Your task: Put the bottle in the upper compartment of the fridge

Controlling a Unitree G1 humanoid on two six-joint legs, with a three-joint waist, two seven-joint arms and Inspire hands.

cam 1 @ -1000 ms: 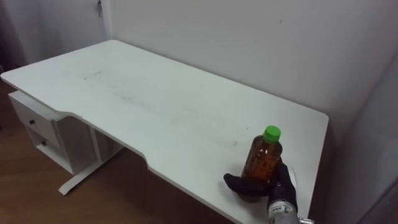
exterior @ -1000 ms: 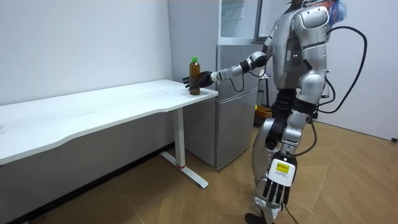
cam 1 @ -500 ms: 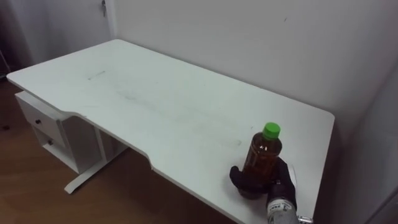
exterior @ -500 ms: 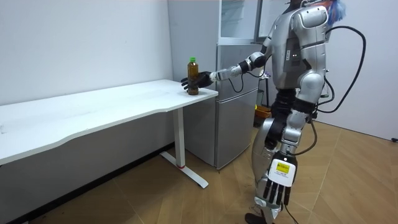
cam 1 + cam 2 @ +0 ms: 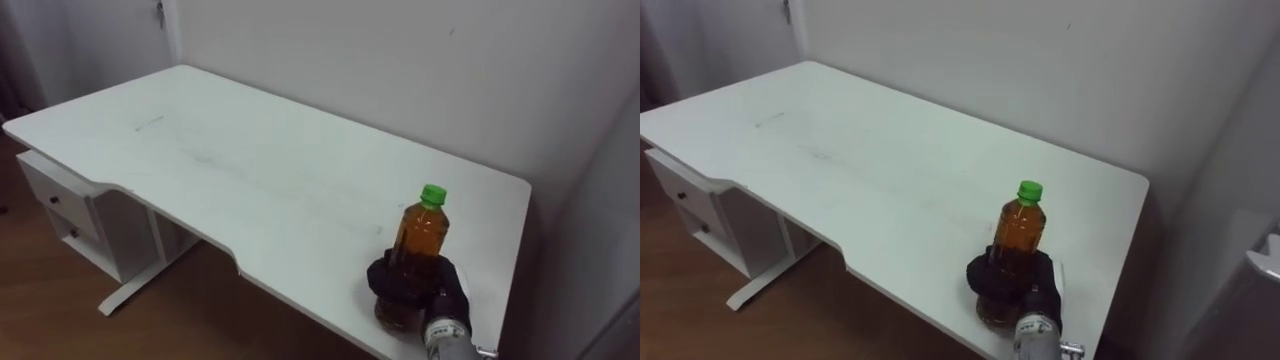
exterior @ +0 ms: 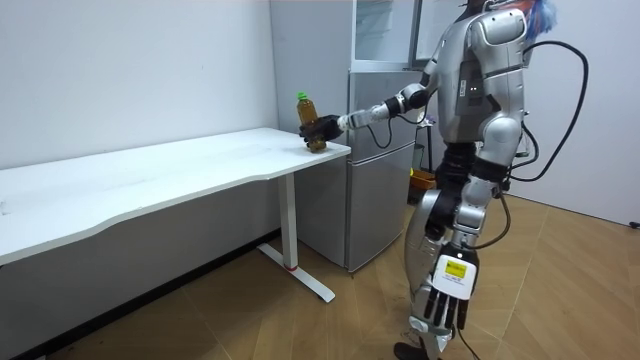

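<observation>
The bottle [image 5: 418,245] is at the near right corner of the bench [image 5: 250,170], and the right robot hand [image 5: 402,284] has it in a grasp. The dark fingers and the thumb are curled around the lower half of the bottle, so the brown upper part and the green cap [image 5: 432,193] stand free above the hand. The bottle therefore lies directly in front of the wrist, inside the closed hand, and no other hand is near it.

The long axis of the bottle is nearly vertical, with the cap up. In the room view it leans a little, the cap end going away from the wrist and toward the middle of the bench. I cannot tell if the base touches the bench top or is just above it.

The left robot hand [image 6: 445,300] hangs low beside the leg, well below the bench top, with relaxed fingers and nothing in it.

The fridge [image 6: 380,170] stands just past the end of the bench, on the room view's right. I judge the coming move must carry the bottle off this corner and up to the upper compartment, keeping it upright.
</observation>
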